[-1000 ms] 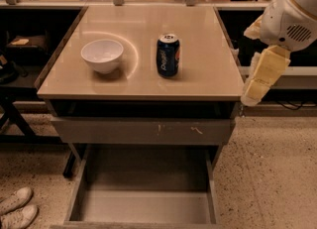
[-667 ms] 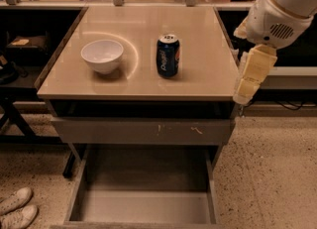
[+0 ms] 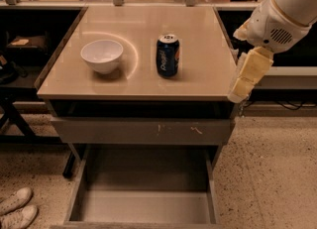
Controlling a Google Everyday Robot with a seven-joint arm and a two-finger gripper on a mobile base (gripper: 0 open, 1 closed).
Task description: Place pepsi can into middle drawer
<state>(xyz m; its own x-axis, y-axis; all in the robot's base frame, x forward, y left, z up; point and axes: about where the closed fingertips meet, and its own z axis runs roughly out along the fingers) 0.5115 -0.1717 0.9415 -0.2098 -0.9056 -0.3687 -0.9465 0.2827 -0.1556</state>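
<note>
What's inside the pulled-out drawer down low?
The drawer shows only bare grey floor; its rear hides under the scratched front. The gripper hangs just right of the table.

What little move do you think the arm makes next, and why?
Probably a short swing left and inward over the table, toward the pepsi can. The end effector hangs off the table's right edge, well apart from the can, which stands upright and untouched beside the white bowl. The middle drawer is already pulled out below, so reaching the can comes first.
</note>
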